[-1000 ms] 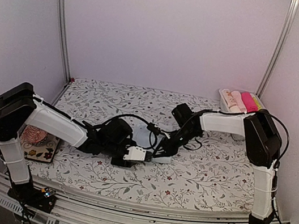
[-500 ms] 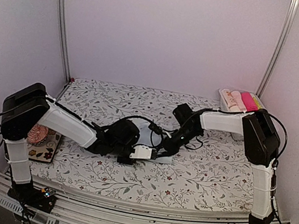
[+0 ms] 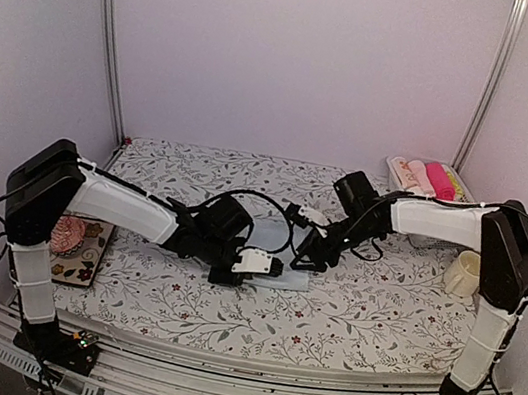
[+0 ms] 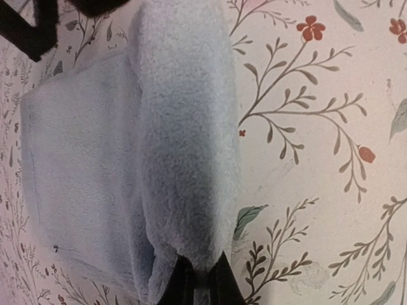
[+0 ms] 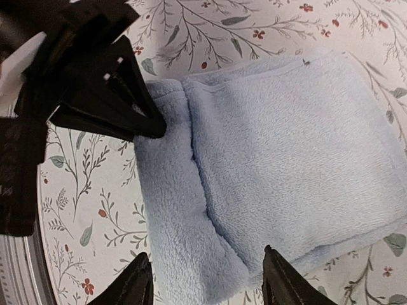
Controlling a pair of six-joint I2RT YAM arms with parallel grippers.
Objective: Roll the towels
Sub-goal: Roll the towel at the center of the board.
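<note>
Here, one towel lies on the table, which has a pale cover printed with leafy sprigs and small red flowers. One light blue towel sits at the middle of the table; it is plush and fleecy, with a stitched hem. One long side is turned over into a single thick, soft roll, and the rest lies flat as a rounded rectangle. One cream mug stands near the right edge, well apart from the blue towel, and looks like a short, hollow cylinder set on end. Two arms reach in, each with a black two-finger tool. The left gripper has its pointed tips pressed together, pinching one end of the blue roll, and its angular black fingers meet the pile there. The right gripper is spread wide with nothing held between its tips, which hang over the roll's other end and the flat part beside it; whether they touch the pile cannot be told. At the back right corner, four rolled cloths lie side by side: cream, pale pink, hot pink and yellow-green. At the left edge, one pink knitted lump rests on one flat floral box.
</note>
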